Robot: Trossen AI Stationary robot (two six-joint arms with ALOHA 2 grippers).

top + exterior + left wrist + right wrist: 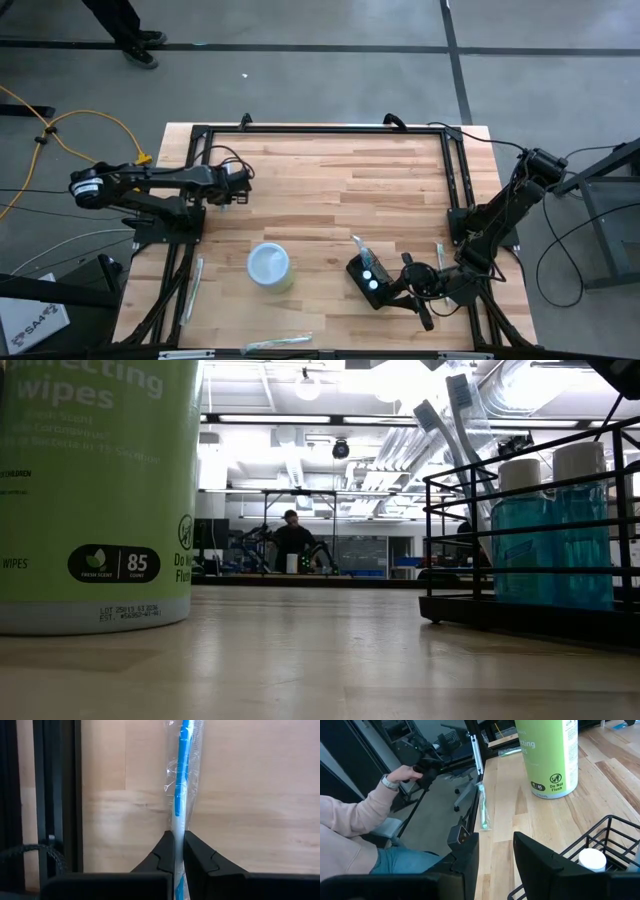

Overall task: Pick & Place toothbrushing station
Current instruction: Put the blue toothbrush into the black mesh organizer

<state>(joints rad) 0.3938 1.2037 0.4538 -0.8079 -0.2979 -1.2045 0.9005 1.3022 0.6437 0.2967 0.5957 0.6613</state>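
Note:
My left gripper (236, 193) (179, 834) stands at the table's left side, pointing steeply down. It is shut on a blue toothbrush in a clear wrapper (181, 785). The toothbrushing station (366, 278) (520, 615) is a black wire rack standing on the table near the right front. It carries two blue white-capped bottles (550, 530) and wrapped toothbrushes (440, 430). My right gripper (402, 284) (495, 842) is open just to the right of the rack, with nothing between its fingers. Whether a finger touches the wire (600, 837), I cannot tell. My left gripper pinches the wrapped toothbrush near one end of its wrapper (179, 822) between the two fingertips (165, 851). The fingers come from above, one on each long side. The toothbrush runs straight away from them over the wood; whether it is lifted clear does not show.
A green wipes canister with a white lid (270, 265) (95, 490) (547, 755) stands left of the rack. More wrapped toothbrushes lie at the near left (195, 290), the front edge (278, 343) and the right (438, 255). A person (355, 820) sits beyond the near edge.

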